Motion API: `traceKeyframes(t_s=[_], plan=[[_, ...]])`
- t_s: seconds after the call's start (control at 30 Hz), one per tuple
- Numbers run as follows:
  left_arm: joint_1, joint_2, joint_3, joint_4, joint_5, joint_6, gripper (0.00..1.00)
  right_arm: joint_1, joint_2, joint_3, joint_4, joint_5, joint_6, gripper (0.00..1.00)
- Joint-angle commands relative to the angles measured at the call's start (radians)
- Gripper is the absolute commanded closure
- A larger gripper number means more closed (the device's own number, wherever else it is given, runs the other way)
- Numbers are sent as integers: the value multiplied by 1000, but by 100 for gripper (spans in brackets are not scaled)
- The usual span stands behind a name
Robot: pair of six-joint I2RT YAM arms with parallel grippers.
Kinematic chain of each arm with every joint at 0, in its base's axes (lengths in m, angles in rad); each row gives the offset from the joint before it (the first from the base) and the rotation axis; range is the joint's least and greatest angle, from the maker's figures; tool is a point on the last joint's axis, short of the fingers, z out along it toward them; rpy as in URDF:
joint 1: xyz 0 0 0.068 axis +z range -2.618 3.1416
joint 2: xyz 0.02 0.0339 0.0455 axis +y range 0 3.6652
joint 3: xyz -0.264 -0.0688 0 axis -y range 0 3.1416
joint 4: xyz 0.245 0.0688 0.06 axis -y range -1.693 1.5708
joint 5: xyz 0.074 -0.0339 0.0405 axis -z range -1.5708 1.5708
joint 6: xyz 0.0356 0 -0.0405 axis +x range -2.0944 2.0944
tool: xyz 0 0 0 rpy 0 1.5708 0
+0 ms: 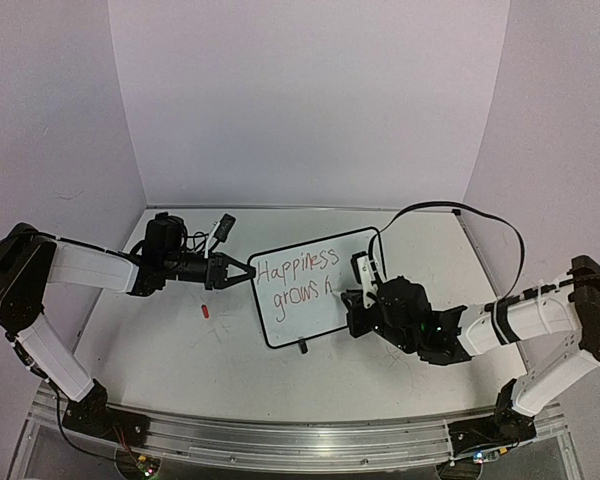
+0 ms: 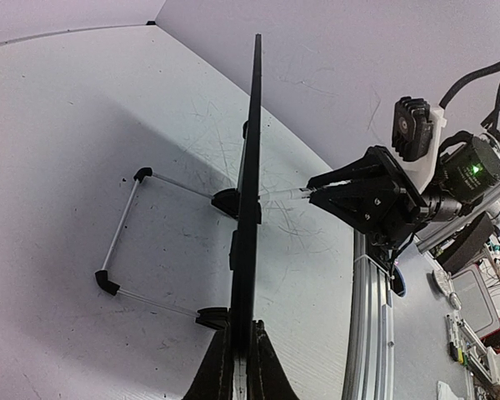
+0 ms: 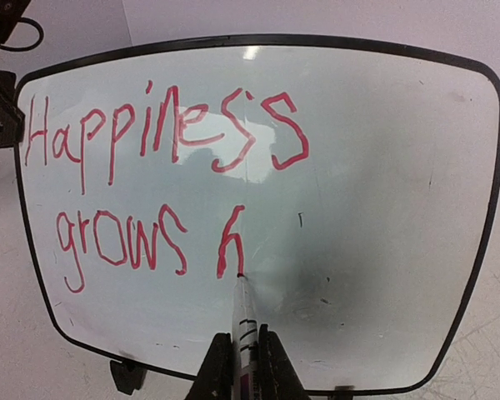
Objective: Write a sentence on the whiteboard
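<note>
The whiteboard point(image 1: 315, 315) stands propped up at mid-table, seen edge-on in the left wrist view point(image 2: 250, 167) and face-on in the right wrist view point(image 3: 375, 192). Red lettering of the sentence point(image 3: 162, 133) reads "Happiness" above "grows h" point(image 1: 298, 268). My left gripper point(image 1: 246, 272) is shut on the board's left edge, its fingers either side of the black frame point(image 2: 242, 358). My right gripper point(image 1: 356, 297) is shut on a white marker point(image 3: 244, 312), whose tip touches the board at the foot of the "h". The left wrist view also shows the marker point(image 2: 285, 195) meeting the board.
A small red cap point(image 1: 205, 310) lies on the table left of the board. A wire stand point(image 2: 121, 242) props the board from behind. The aluminium rail point(image 1: 280, 440) with both arm bases runs along the near edge. White walls enclose the table.
</note>
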Motion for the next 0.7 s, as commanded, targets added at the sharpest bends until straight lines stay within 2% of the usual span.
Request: traceKeyframes(t_s=[0.0, 0.13, 0.47, 0.67], plan=[[-7, 13, 29, -49, 0, 31, 100, -2, -55, 8, 21, 16, -17, 100], [-7, 5, 26, -49, -2, 31, 100, -15, -97, -30, 79, -22, -21, 100], [-7, 11, 28, -49, 1, 34, 100, -26, -39, -10, 90, -65, -46, 100], [-7, 8, 27, -50, 0, 32, 100, -26, -29, 0, 69, -32, -32, 100]])
